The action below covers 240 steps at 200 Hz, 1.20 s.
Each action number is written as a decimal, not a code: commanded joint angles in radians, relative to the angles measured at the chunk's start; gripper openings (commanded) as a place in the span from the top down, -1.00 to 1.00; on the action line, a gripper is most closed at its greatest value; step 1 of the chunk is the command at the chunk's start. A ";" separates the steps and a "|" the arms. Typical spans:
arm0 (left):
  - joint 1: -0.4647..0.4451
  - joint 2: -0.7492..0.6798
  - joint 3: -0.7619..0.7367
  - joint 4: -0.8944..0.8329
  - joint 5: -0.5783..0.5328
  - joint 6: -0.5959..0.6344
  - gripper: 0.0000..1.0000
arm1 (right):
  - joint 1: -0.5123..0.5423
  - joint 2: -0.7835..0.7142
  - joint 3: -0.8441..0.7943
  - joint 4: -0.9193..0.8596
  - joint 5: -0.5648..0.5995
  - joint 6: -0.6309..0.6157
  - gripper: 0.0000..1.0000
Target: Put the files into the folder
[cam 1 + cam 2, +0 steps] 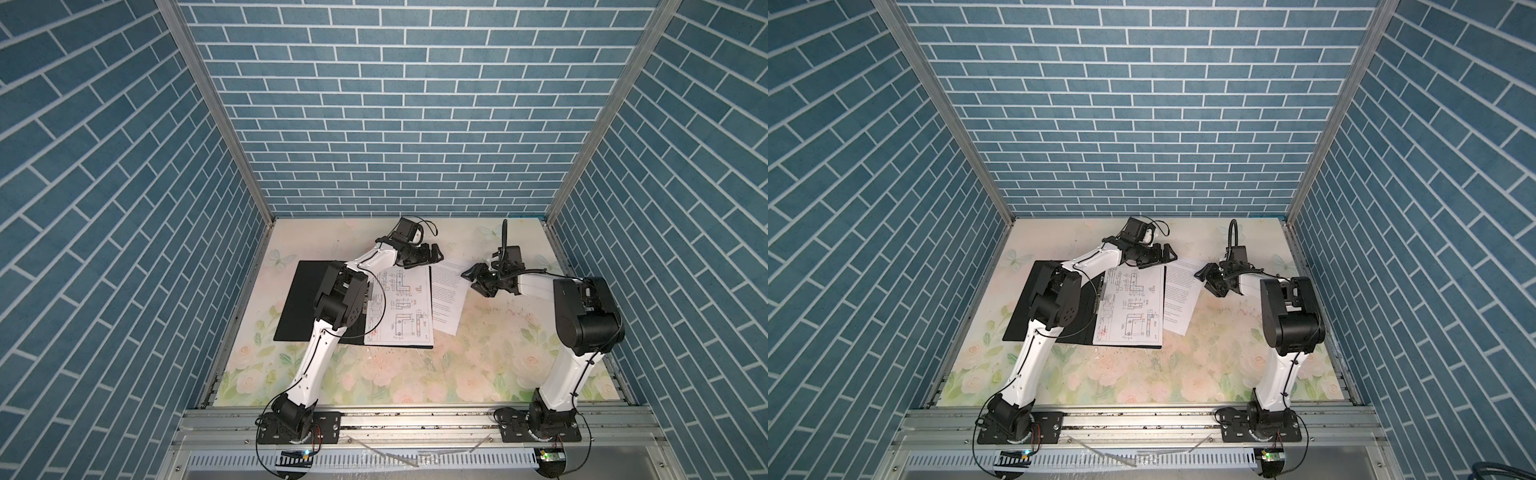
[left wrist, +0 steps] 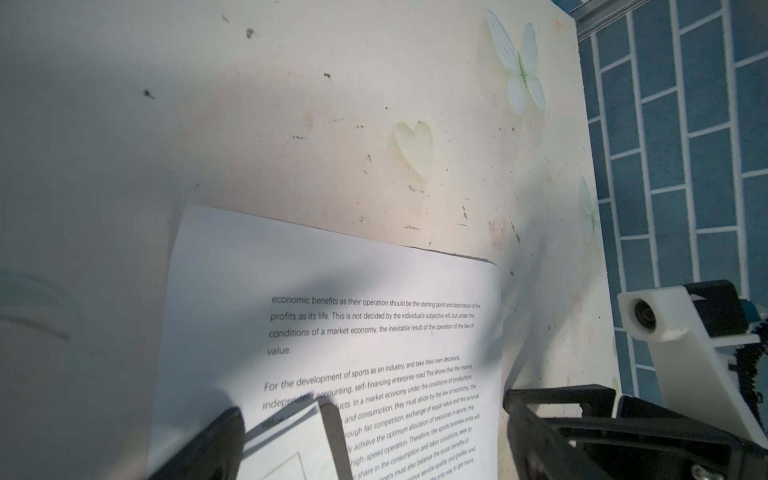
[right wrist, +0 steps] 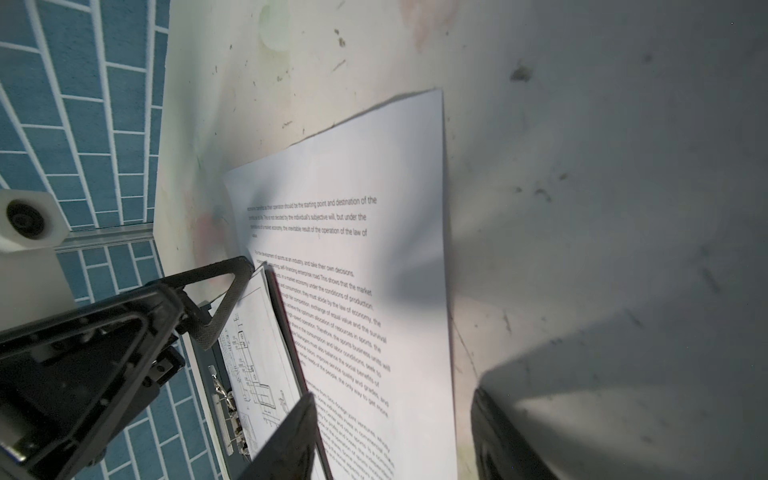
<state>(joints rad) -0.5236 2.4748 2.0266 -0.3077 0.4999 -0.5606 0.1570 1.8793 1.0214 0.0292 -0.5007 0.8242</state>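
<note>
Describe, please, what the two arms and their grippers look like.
The left arm and right arm match: white links, bulky black joints, black cables along them. The left gripper and right gripper are black, with open triangular frames and textured jaws. Each arm is mounted on a black plate bolted to a silver rail.

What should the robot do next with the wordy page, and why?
Probably the right tool should dip and pinch the text sheet: it lies beside the open folder, where a drawing sheet already rests, and that tool hangs open above it.
</note>
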 commanded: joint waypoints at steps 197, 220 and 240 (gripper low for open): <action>-0.034 -0.495 -0.486 0.107 -0.201 0.050 -0.99 | 0.161 -0.286 -0.171 -0.055 0.110 -0.035 -0.20; -0.014 -0.582 -0.605 0.118 -0.203 0.037 -0.99 | 0.200 -0.271 -0.159 -0.008 0.102 0.009 -0.20; 0.016 -0.661 -0.714 0.138 -0.206 0.034 -0.99 | 0.234 -0.231 -0.126 -0.003 0.101 0.021 -0.20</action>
<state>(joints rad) -0.5419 1.8877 1.4086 -0.1932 0.3241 -0.5270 0.3573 1.6096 0.8631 0.0002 -0.3996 0.7937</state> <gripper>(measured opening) 0.995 0.597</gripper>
